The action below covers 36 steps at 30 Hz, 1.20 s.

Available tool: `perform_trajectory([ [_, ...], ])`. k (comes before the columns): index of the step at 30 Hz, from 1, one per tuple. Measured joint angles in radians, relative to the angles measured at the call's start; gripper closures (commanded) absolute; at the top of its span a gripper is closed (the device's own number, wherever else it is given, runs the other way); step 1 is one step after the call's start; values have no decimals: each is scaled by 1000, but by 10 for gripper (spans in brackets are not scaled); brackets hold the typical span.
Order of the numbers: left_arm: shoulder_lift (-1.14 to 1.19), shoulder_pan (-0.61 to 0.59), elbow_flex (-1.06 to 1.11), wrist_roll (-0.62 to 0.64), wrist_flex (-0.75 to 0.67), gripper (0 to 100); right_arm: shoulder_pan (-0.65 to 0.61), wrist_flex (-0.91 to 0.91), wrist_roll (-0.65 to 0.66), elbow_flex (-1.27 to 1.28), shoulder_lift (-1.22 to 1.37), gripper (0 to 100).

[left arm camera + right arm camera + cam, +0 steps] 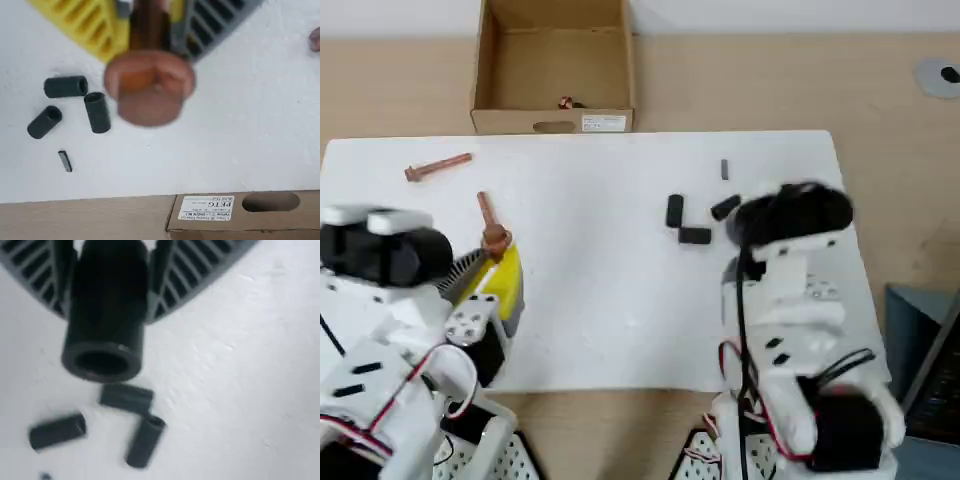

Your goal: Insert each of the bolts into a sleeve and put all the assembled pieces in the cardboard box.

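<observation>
The left gripper [150, 30] is clamping a copper bolt [149, 92], its head jutting out past the tip. The right gripper [107, 280] is gripping a black sleeve [104, 340]; three loose sleeves [126, 397] are lying just beyond it.

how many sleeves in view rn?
4. One held sleeve in the right gripper; three loose sleeves clustered on the white mat. More may be hidden in the cardboard box.

My left pincer [150, 30] pairs a ribbed yellow finger [82, 25] with a ribbed grey finger [220, 20]. My right pincer [107, 285] is dark grey, ribbed on both sides. My arms [795, 310] are white shells carrying black motors [380, 255], with thin red and black cables [742, 310] looping along them.
</observation>
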Motion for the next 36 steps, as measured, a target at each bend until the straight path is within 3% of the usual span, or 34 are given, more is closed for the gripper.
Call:
perform_trajectory([
  [8,-256,0,318,120,-140,998,-158,-77,0,216,-267,989],
  [13,-261,0,359,201,-264,998,-285,-133,0,331,-393,989],
  [23,-261,3,420,330,-511,998,-523,-160,-3,443,-399,989],
  [31,-259,166,422,416,-548,998,-601,-216,-3,468,-399,989],
  [36,-259,204,422,417,-548,998,-620,-269,-3,480,-399,989],
])
